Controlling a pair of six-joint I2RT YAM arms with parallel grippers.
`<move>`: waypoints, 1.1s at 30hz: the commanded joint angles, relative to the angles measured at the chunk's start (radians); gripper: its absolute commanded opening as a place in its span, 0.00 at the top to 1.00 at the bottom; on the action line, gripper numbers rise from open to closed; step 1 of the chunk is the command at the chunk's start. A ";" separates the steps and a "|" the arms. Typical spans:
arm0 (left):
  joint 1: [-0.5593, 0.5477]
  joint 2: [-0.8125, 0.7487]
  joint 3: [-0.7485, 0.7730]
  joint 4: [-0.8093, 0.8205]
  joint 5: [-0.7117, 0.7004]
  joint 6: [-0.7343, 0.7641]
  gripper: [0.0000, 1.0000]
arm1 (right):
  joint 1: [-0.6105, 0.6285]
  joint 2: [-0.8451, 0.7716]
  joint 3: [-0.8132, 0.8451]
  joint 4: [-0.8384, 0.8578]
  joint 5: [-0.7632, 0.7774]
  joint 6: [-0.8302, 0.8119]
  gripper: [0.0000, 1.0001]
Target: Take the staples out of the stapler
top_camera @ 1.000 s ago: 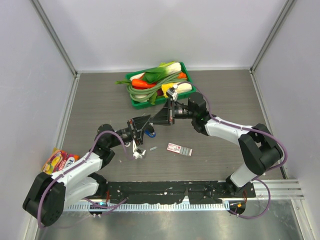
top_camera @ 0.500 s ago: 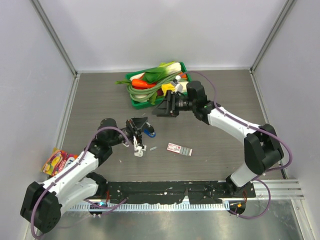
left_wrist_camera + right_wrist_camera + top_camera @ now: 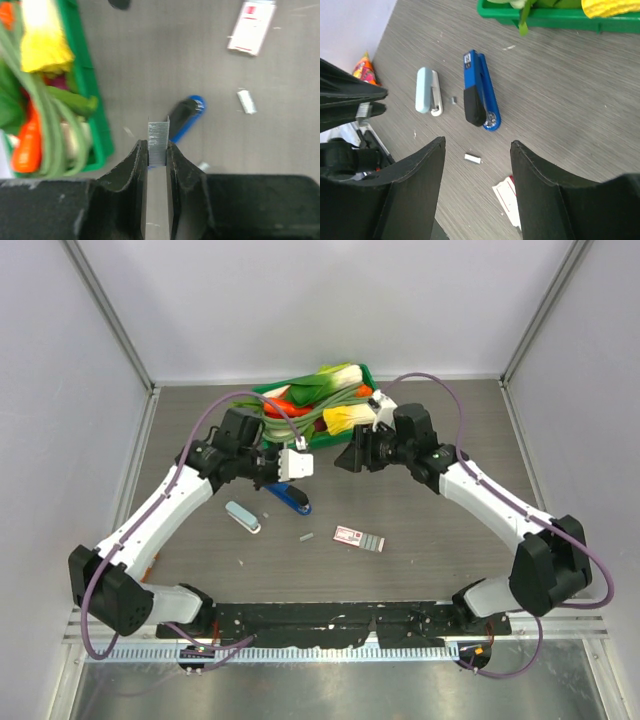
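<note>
The dark blue stapler [image 3: 292,500] lies flat on the table with its black part on top; it also shows in the left wrist view [image 3: 186,117] and the right wrist view [image 3: 480,90]. My left gripper [image 3: 270,475] [image 3: 157,146] hangs above the table just left of the stapler, shut on a silvery strip of staples [image 3: 158,132] that sticks out past the fingertips. The held strip shows small in the right wrist view [image 3: 364,112]. My right gripper [image 3: 350,455] [image 3: 477,145] is open and empty, raised above and to the right of the stapler.
A short loose staple strip [image 3: 307,537] [image 3: 472,158] and a red-and-white carton [image 3: 359,539] [image 3: 251,27] lie in front of the stapler. A pale blue oblong object [image 3: 242,517] [image 3: 427,91] lies to its left. A green tray [image 3: 300,445] of vegetables stands behind.
My left gripper has come down a little with the staple strip. The pale blue object now shows uncovered. My right gripper has drawn back to the right, away from the stapler.
</note>
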 commanded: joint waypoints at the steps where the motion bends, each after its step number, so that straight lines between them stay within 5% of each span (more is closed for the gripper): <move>1: 0.019 0.001 0.060 -0.365 0.163 -0.085 1.00 | 0.003 -0.112 -0.064 0.050 0.008 -0.163 0.40; 8: -0.019 0.017 0.100 -0.508 0.305 -0.037 1.00 | 0.085 -0.244 -0.097 0.046 -0.155 -0.329 0.40; 17: -0.028 0.067 0.197 -0.629 0.415 -0.039 1.00 | 0.389 -0.270 -0.096 0.046 0.078 -0.506 0.44; 33: -0.037 0.079 0.232 -0.707 0.449 -0.019 1.00 | 0.472 -0.296 -0.048 0.047 0.111 -0.538 0.47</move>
